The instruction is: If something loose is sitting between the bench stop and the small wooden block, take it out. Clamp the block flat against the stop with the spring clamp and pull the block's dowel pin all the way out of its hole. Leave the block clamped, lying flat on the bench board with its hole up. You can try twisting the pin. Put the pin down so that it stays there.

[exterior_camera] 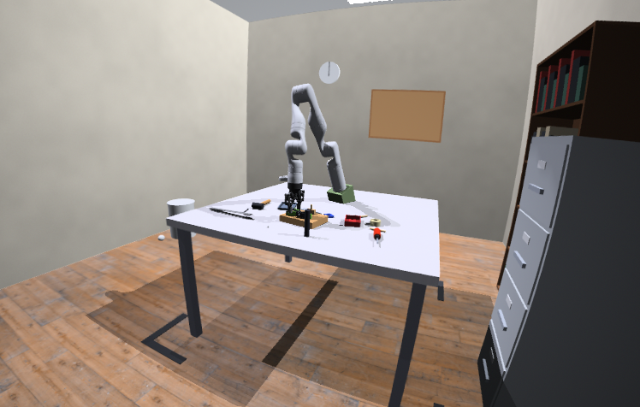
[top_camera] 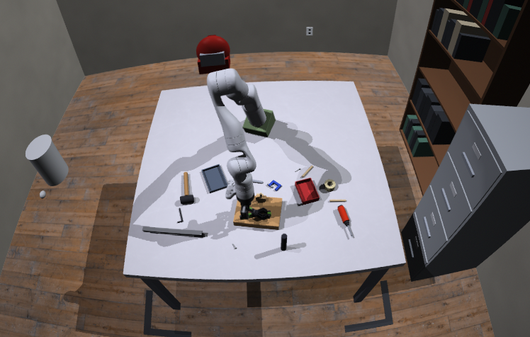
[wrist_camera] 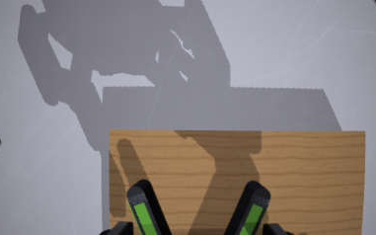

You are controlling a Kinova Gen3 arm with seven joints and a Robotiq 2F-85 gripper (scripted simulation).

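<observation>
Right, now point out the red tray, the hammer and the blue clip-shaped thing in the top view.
red tray (top_camera: 307, 192): top view, inside floor
hammer (top_camera: 186, 183): top view, wooden handle
blue clip-shaped thing (top_camera: 274, 183): top view, blue body

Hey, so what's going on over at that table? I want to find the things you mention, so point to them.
A robot arm (top_camera: 233, 125) (exterior_camera: 298, 121) has its end effector (top_camera: 245, 214) (exterior_camera: 292, 211) (wrist_camera: 198, 190) low over the wooden bench board (top_camera: 275, 204) (exterior_camera: 312, 222) (wrist_camera: 305, 173). The fingers stand open, with nothing visible between them. A dark tool, possibly the spring clamp, is on the board right beside them. The job is to clamp a small block and pull its dowel pin, but these views don't settle whether either is done.
</observation>
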